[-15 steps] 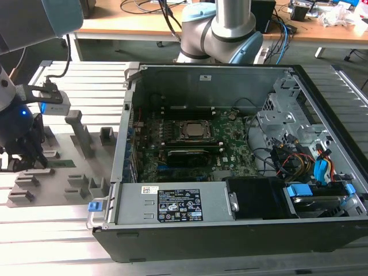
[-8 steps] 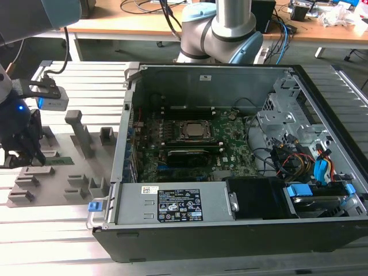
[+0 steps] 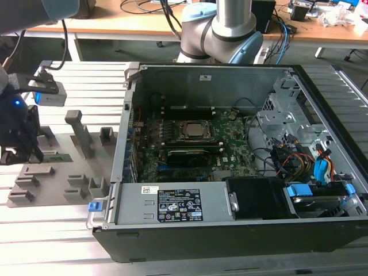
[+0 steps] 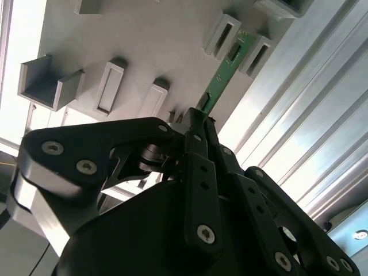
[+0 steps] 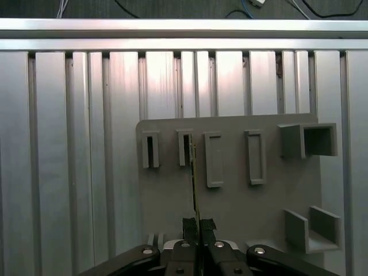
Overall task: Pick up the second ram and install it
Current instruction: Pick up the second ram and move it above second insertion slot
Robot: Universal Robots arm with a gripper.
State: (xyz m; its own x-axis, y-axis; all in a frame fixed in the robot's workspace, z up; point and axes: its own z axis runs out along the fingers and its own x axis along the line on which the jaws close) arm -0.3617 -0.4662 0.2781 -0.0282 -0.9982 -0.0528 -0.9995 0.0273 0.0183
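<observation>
Pinching the second ram [image 4: 222,76] by its near end, my fingers [image 5: 188,225] closed on it. Its long axis runs straight out from them over the grey fixture plate [image 5: 247,207], far end between slot blocks [image 4: 222,33].

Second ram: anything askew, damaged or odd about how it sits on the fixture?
Nothing stands out. The second ram stands on edge, in line with the slots of the grey fixture plate, with the gripper closed on one end. No damage shows.

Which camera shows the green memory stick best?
The second wrist view: the memory stick shows its flat green face there. The first wrist view shows it edge-on, as a thin line; the exterior view, as a small green strip.
</observation>
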